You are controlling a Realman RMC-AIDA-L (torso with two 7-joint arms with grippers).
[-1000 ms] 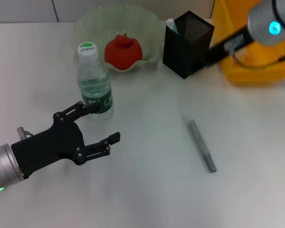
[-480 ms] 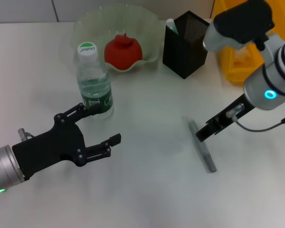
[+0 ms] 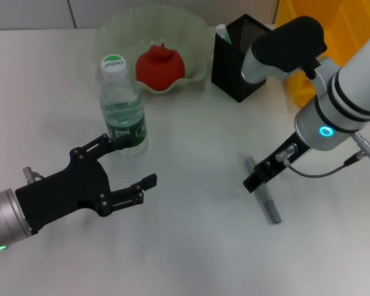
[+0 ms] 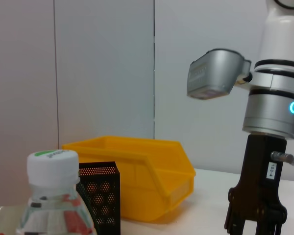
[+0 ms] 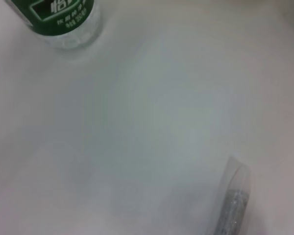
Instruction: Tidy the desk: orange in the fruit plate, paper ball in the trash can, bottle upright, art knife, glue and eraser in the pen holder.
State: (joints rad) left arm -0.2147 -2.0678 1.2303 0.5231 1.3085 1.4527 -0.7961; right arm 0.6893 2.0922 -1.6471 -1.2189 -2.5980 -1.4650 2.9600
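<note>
The white desk (image 3: 191, 246) carries everything. At its far right edge stands a yellow bin (image 3: 351, 24). Further left is the clear fruit plate (image 3: 197, 43), with the orange (image 3: 160, 65) already lying inside. The black mesh pen holder (image 3: 243, 55) stands between the plate and the bin, and a white-capped stick shows at its near corner. The bottle (image 3: 121, 108) is upright, near the plate. My left tool (image 3: 131, 161) is low over the desk just beside the bottle, its fingers spread wide and holding nothing. My right tool (image 3: 254, 179) hangs right above the grey art knife (image 3: 259, 187), which lies flat on the desk; its fingers are open.
</note>
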